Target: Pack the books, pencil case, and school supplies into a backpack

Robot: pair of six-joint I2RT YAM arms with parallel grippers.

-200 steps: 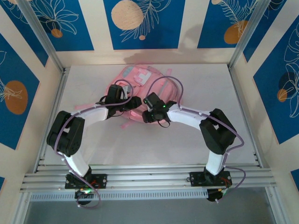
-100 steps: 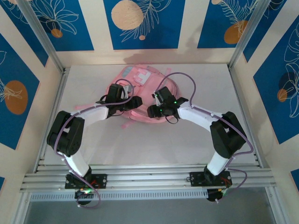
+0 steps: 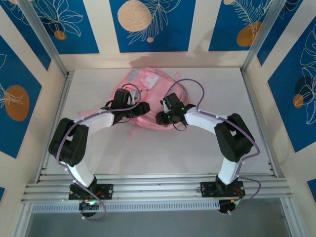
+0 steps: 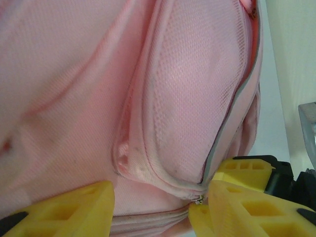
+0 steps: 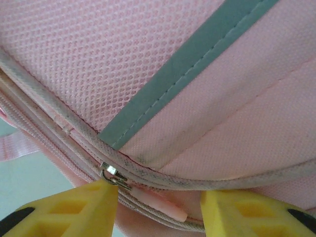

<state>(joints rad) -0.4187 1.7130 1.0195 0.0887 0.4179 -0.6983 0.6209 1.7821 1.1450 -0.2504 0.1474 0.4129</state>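
The backpack [image 3: 148, 86] is lain flat beyond both sets of fingers, its long axis running away from them, the pale patch [image 3: 148, 79] end pointing far and the straps trailing back. Bulging fabric is bracketed by the left gripper [image 4: 153, 210], whose fingers are set half apart; whether it is actually pinched cannot be told. The right gripper [image 5: 158, 205] is held part open with nothing clamped: the zip slider [image 5: 111, 174] is met at its left fingertip and the pink pull tab [image 5: 163, 203] lies loose between the fingers. Packing is judged nearly done, with zipping left; the contents are hidden.
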